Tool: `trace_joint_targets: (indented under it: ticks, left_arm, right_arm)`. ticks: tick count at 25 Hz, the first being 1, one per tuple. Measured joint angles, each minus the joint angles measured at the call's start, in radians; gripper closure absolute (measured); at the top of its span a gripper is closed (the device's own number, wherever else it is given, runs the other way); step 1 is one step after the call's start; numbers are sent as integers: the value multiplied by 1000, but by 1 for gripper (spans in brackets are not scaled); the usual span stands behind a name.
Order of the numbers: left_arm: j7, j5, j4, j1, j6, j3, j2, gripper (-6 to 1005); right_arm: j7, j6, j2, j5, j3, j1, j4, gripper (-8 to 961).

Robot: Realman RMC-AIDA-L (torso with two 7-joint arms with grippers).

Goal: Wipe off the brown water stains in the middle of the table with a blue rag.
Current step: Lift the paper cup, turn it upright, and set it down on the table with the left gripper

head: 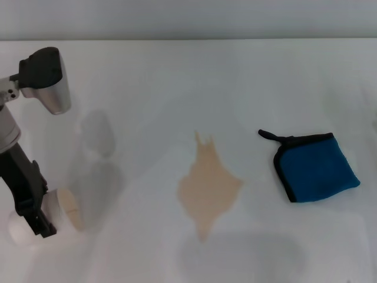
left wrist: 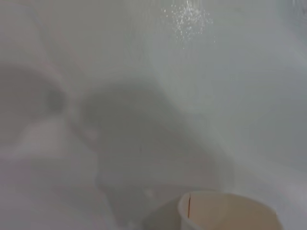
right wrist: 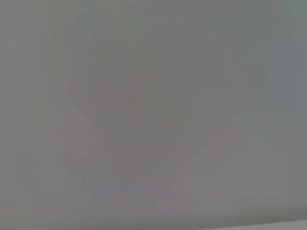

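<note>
One stain (head: pixel 207 184) lies mid-surface (head: pixel 147 76), a pale tan patch with pointed ends. The rag (head: pixel 318 167) sits flat to its right, apart from it, loop toward the stain, not yet picked up. My left tool (head: pixel 36 217) is at the near left, closing on a white cup (head: pixel 65 211) tipped on its side, mouth toward the stain, likely to have poured it. My right tool is out of sight; its camera shows only blank grey. I judge wiping has yet to begin.
</note>
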Motion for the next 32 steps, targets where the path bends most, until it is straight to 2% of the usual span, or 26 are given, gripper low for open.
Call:
trace_joint_targets:
  ticks: [5, 9, 15, 18, 21, 22, 25, 30, 32]
  left_arm:
    - [4, -54, -27, -2, 2, 0, 4, 242]
    - [25, -137, -93, -3, 3, 0, 6, 275]
    - [48, -367, -235, 4, 11, 0, 6, 323]
    - [54, -520, -304, 30, 21, 0, 6, 350]
    - [57, -721, -347, 81, 49, 0, 5, 379]
    - [64, -829, -352, 119, 67, 0, 5, 386]
    - [95, -992, -347, 186, 88, 0, 6, 406]
    - [177, -1245, -264, 340, 98, 0, 5, 447]
    - [199, -1302, -224, 387, 98, 0, 7, 465]
  right_arm:
    - [0, 0, -1, 0, 1, 0, -1, 99]
    - [0, 0, -1, 0, 1, 0, -1, 99]
    - [0, 0, -1, 0, 1, 2, -3, 99]
    - [0, 0, -1, 0, 1, 4, -4, 99]
    - [0, 0, -1, 0, 1, 5, -4, 99]
    - [0, 0, -1, 0, 1, 5, -4, 99]
    - [0, 0, -1, 0, 0, 3, -4, 100]
    - [0, 0, -1, 0, 1, 4, -4, 100]
    - [0, 0, -1, 0, 1, 6, -4, 100]
